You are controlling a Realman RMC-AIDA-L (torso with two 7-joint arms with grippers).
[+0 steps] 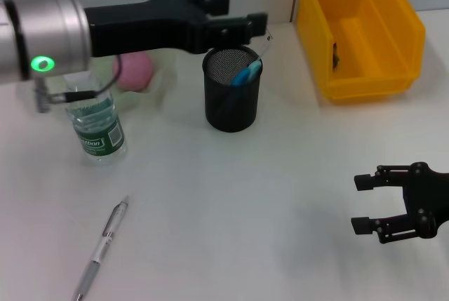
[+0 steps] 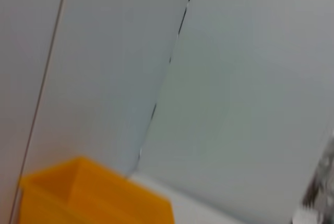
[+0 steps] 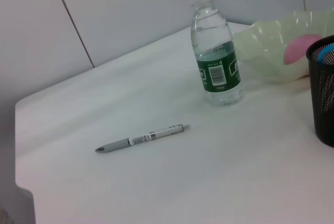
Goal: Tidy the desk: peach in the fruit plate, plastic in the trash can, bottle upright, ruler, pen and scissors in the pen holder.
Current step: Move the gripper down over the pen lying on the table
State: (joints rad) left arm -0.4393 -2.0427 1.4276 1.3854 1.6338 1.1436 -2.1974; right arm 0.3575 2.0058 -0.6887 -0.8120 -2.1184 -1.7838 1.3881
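Note:
The black mesh pen holder (image 1: 231,90) stands mid-table with a blue-handled item (image 1: 247,74) sticking out of it. My left gripper (image 1: 242,12) hovers open well above its rim, holding nothing. Behind the left arm, the pink peach (image 1: 133,69) lies in the pale green fruit plate (image 3: 266,51). The water bottle (image 1: 95,124) stands upright at the left. A silver pen (image 1: 102,248) lies flat near the front left. The yellow trash can (image 1: 358,31) sits at the back right. My right gripper (image 1: 379,204) rests open low at the front right. Ruler and plastic are not identifiable.
A small dark item (image 1: 335,55) lies inside the yellow bin. The left wrist view shows only the wall and the bin's corner (image 2: 94,195). In the right wrist view the table edge (image 3: 23,145) runs to the left of the pen (image 3: 141,138).

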